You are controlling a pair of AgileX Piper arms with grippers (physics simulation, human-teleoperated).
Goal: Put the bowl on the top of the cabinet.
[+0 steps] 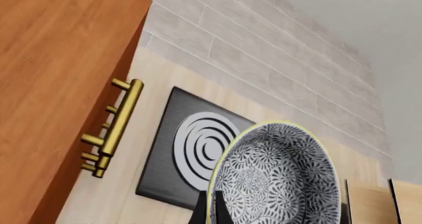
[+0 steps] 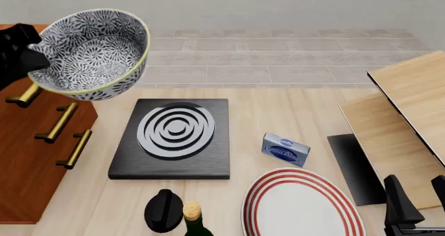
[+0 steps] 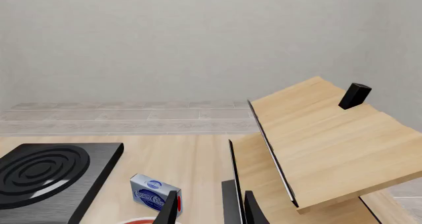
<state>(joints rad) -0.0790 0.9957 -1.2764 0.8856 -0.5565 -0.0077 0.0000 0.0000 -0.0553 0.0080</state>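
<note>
The bowl (image 2: 94,51), white with a dense dark leafy pattern and a pale yellow rim, hangs high in the air at the front view's upper left, tilted with its opening toward the camera. My left gripper (image 2: 33,59) is shut on its rim. The reddish-brown cabinet (image 2: 24,163) with brass bar handles (image 2: 57,122) stands at the left, below and beside the bowl. In the left wrist view the bowl (image 1: 277,179) sits between my fingers (image 1: 201,210), with the cabinet (image 1: 59,85) alongside. My right gripper (image 2: 417,197) is open and empty at the near right.
A black stove plate with white rings (image 2: 174,134) lies mid-table. A white plate with red rings (image 2: 299,205), a blue box (image 2: 285,149) and a dark bottle with a cork (image 2: 189,215) are near the front. Pale wood boards (image 2: 410,106) stand at the right.
</note>
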